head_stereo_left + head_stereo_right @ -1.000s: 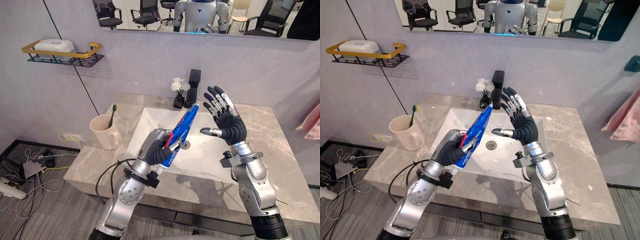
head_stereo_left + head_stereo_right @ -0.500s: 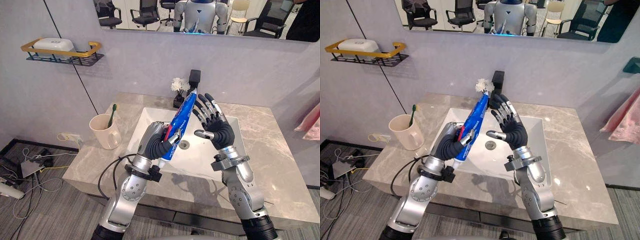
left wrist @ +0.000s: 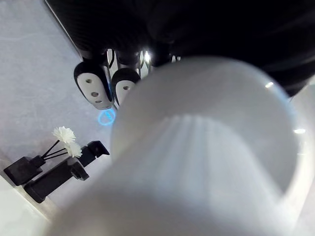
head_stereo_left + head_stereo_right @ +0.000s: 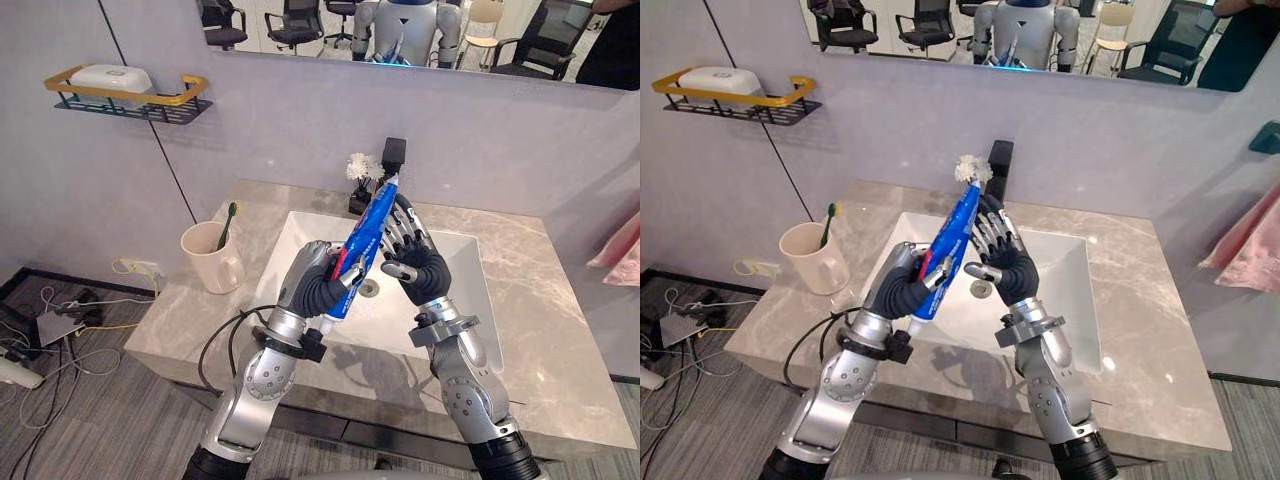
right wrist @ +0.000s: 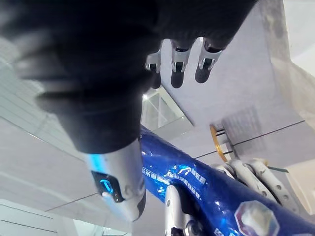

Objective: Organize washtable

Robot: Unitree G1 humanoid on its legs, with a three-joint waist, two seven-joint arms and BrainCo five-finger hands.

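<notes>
the left hand point(image 4: 315, 288) is curled tight round the lower end of a blue toothpaste tube point(image 4: 372, 228), holding it slanted, white cap down, above the sink point(image 4: 455, 290). the right hand point(image 4: 415, 262) stands open just beside the tube's upper half, fingers straight and spread, thumb out; whether they touch the tube i cannot tell. this looks like a hand-over. next, the right hand likely needs to close round the upper half before the left lets go.

below both hands is the white sink basin, set in the grey marble surface point(image 4: 560, 330). out past the left hand stands a cream cup point(image 4: 210, 258) holding a green toothbrush point(image 4: 228, 222). beyond the fingertips are a black tap point(image 4: 392, 160) and a small vase of white flowers point(image 4: 358, 168). further off, a wall shelf point(image 4: 130, 100), a mirror point(image 4: 400, 30), and a pink towel point(image 4: 625, 250) beyond the right hand.
</notes>
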